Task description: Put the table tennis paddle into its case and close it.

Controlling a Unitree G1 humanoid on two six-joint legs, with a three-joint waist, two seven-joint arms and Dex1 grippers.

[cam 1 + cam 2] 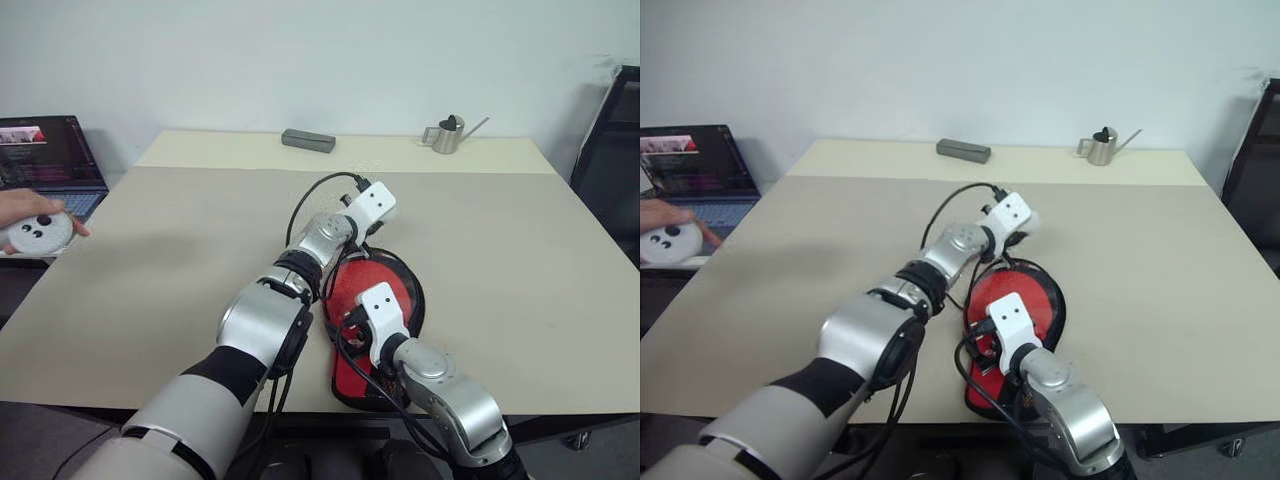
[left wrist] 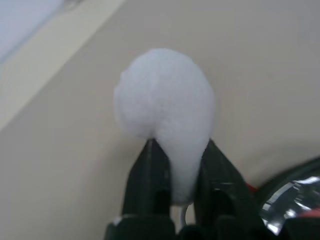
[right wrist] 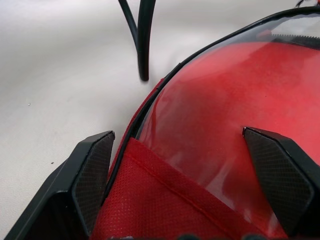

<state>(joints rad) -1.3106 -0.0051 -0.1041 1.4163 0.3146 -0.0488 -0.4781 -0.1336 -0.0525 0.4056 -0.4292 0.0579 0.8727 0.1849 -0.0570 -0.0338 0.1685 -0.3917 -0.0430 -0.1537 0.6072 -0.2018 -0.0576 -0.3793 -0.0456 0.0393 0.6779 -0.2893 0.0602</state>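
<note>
Left wrist view: left gripper (image 2: 178,165) pinched on the white pom-pom (image 2: 167,97), fluff squeezed between both black fingers (image 2: 150,170), beige table (image 2: 65,165) behind. Head views: case (image 1: 385,300) flat on the table near the front edge, red side up, under both arms; pom-pom just beyond its far end. Right wrist view: right gripper (image 3: 192,170) spread wide over the case, one finger on the tabletop side, the other above a clear panel with red surface beneath. Paddle itself not told apart from the case. Far edge: grey block (image 1: 308,140), small metal watering can (image 1: 447,133). Left edge: a person's hand (image 1: 22,205) on a round white controller (image 1: 38,233).
</note>
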